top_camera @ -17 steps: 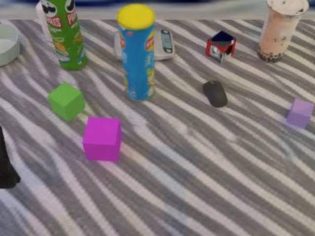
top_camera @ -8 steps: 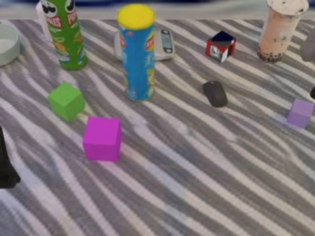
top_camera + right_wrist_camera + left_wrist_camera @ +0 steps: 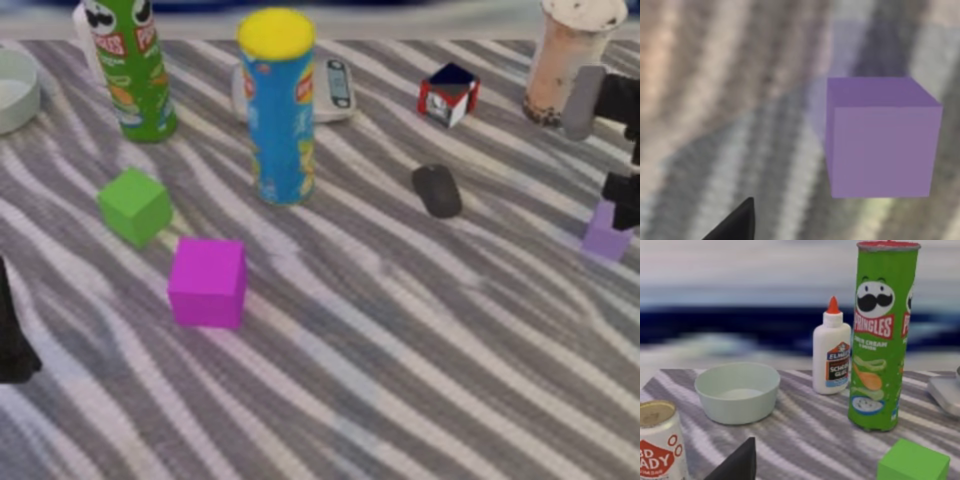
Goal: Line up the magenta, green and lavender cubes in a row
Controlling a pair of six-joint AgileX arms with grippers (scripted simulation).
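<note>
Hovering at the table's right edge, my right gripper [image 3: 622,200] stood directly over the small pale-purple matte cube [image 3: 606,236], its dark body covering the cube's upper part in the top view; whether its fingers were spread or closed could not be told, as only one dark fingertip showed in the right wrist view, clear of the cube [image 3: 882,145] and not touching it. The cube rested on the grey-striped cloth [image 3: 400,350], a cube having no long axis to favour. The large bright-magenta matte cube [image 3: 207,282] and the slightly smaller bright-green matte cube [image 3: 134,205] lay near each other on the left half, well apart from the lavender one. My left gripper [image 3: 12,330] sat parked at the left edge, nearer those two; its fingers likewise could not be judged. I judged the lavender cube to be my right arm's to fetch, lying straight below the tool.
</note>
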